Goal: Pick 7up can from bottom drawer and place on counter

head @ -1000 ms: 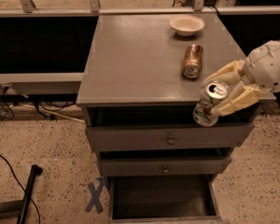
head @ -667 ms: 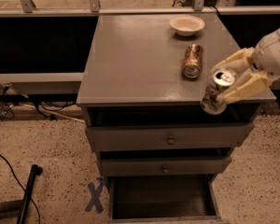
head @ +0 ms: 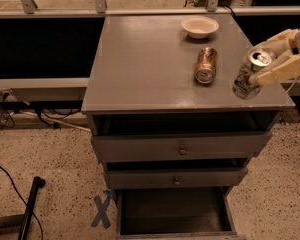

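My gripper (head: 270, 59) comes in from the right edge and is shut on the 7up can (head: 248, 79), a silver-white can with green markings and a silver pull-tab top. The can is tilted and held just above the counter (head: 140, 59) near its front right corner. The bottom drawer (head: 175, 211) stands pulled open below, with a dark interior in which I see nothing.
A copper-orange can (head: 206, 65) lies on its side on the counter, left of the held can. A white bowl (head: 200, 27) sits at the back of the counter. Two knobbed drawers (head: 180, 149) stand slightly open. A dark pole (head: 30, 204) lies on the floor at left.
My gripper has lifted the 7up can up and back, from in front of the counter's front right edge to over its corner.
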